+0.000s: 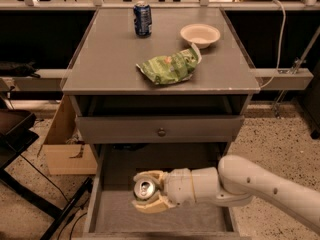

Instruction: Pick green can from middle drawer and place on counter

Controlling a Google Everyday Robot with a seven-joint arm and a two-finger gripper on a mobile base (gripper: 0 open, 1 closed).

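Green can [145, 188] sits clamped in my gripper [143, 192], long axis roughly upright, low in the middle drawer [115, 216] — the counter [110, 54] lies above and beyond the gripper.

Place: robot lab | signs: speckled floor [282, 134], cardboard box [64, 151] | gripper [144, 190]: holding green can [144, 187] over middle drawer [200, 217]

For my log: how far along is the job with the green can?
Done: the middle drawer is open and the gripper is shut on the green can. In hand: the can is over the drawer floor. Left: raise it and place it on the counter.
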